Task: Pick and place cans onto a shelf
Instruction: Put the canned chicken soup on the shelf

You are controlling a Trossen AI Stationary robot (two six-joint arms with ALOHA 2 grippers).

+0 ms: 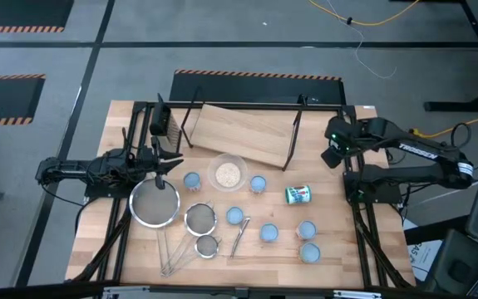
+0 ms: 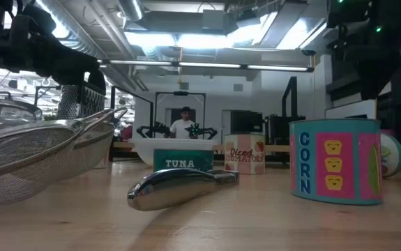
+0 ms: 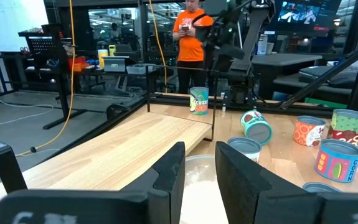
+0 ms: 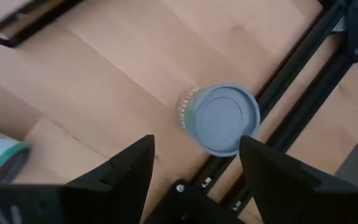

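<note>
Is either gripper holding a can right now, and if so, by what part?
Neither. The right gripper is open above an upright can by the table's edge, not touching it. The left gripper is empty, fingers slightly apart, near the shelf.

The high view looks straight down on the shelf (image 1: 247, 133); the low view faces level across the tabletop; the left wrist view shares that shelf (image 3: 104, 149).

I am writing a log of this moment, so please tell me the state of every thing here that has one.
shelf: standing, board bare.
tipped can: lying on its side.
can at the table edge: upright, not gripped.
bowl: holds grains.
right tool: open, above the can at the table edge.
left tool: open, empty.
</note>
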